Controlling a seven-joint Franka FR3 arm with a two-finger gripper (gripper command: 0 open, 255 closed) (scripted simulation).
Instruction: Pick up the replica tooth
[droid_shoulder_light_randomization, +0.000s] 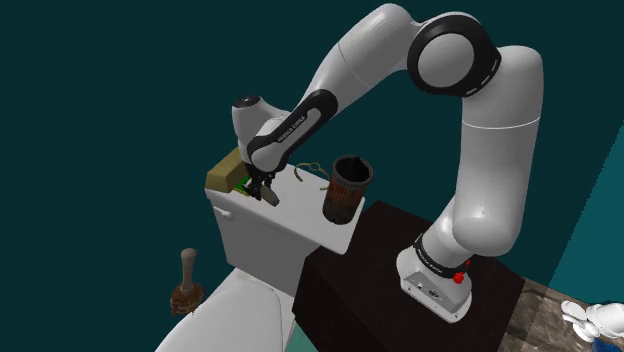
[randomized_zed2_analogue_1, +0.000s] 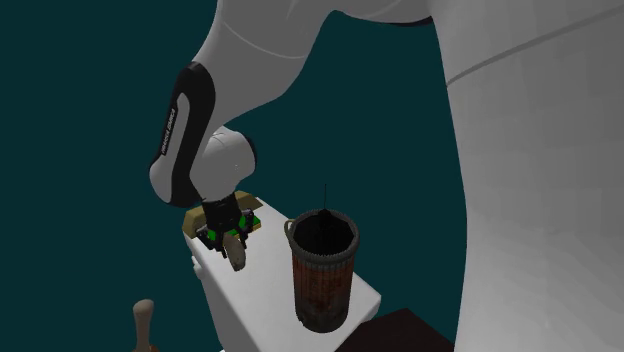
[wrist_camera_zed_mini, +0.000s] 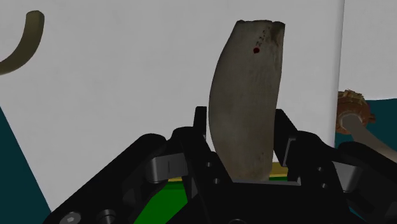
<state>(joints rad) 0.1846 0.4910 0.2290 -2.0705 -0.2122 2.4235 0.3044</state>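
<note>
The replica tooth (wrist_camera_zed_mini: 248, 83) is a long, curved, grey-beige piece with a rough broken end, and it stands out from between my black fingers. My gripper (wrist_camera_zed_mini: 242, 130) is shut on its lower part, one finger pressing each side. In the shoulder view the gripper (droid_shoulder_light_randomization: 266, 192) hangs just over the far end of a white block (droid_shoulder_light_randomization: 275, 240). In the second exterior view the tooth (randomized_zed2_analogue_1: 238, 252) points down from the gripper (randomized_zed2_analogue_1: 226, 238), close above the white block (randomized_zed2_analogue_1: 265, 290). Whether its tip touches the surface I cannot tell.
A rusty brown open-topped canister (droid_shoulder_light_randomization: 347, 190) (randomized_zed2_analogue_1: 322, 270) stands on the white block near the stand (droid_shoulder_light_randomization: 385, 265). An olive box (droid_shoulder_light_randomization: 224, 172) lies behind the gripper. A thin curved strip (droid_shoulder_light_randomization: 306, 171) lies beside it. A wooden-handled tool (droid_shoulder_light_randomization: 187, 285) (randomized_zed2_analogue_1: 144, 325) stands on the floor below.
</note>
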